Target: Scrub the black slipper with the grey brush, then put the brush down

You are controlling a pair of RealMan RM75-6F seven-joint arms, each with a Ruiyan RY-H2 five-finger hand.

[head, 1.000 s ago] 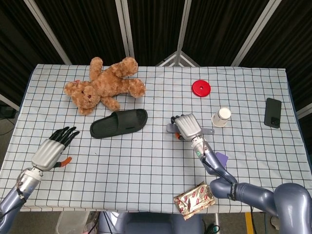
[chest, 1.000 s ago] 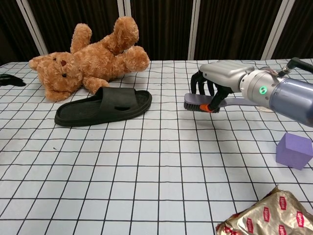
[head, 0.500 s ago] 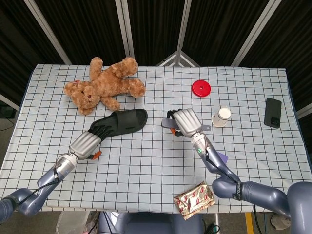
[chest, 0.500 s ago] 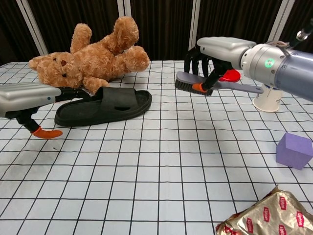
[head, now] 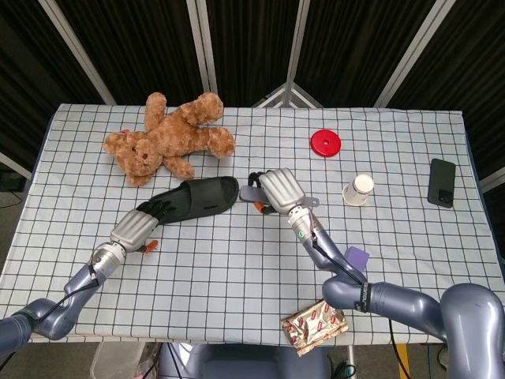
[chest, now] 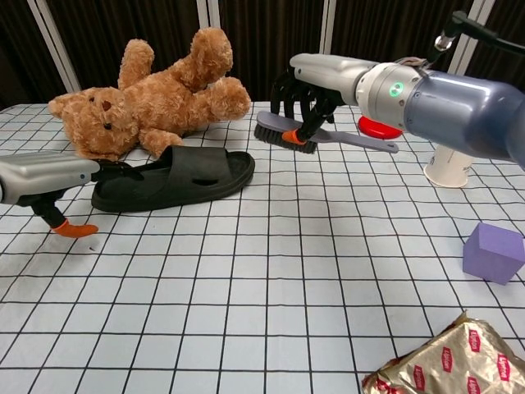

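Progress check: scrubbing is not yet showing as started, so both the scrub and the put-down are remaining. Right hand is gripping the grey brush by the neck, fingers curled around it, and is carrying it in the air just beside the toe end of the black slipper, bristles facing down; in the chest view the brush head is hanging above and slightly to the side of the toe, with a visible gap, so no contact is being made. Slipper is lying sole-down on the checked tablecloth, directly below the brown teddy bear in the head view. Left hand is reaching to the slipper's heel end, fingers extended and lying on or against the heel rim; whether it is actually pressing down is not resolvable from either view, but nothing is being held in it. Judgement: the pick-up of the brush is done, the slipper appears to be getting steadied, and the next need is lowering the bristles onto the strap or footbed. Away from the slipper, toward the right arm's side, a red disc, a white paper cup, a black phone, a purple block and a gold foil snack packet are sitting uninvolved.
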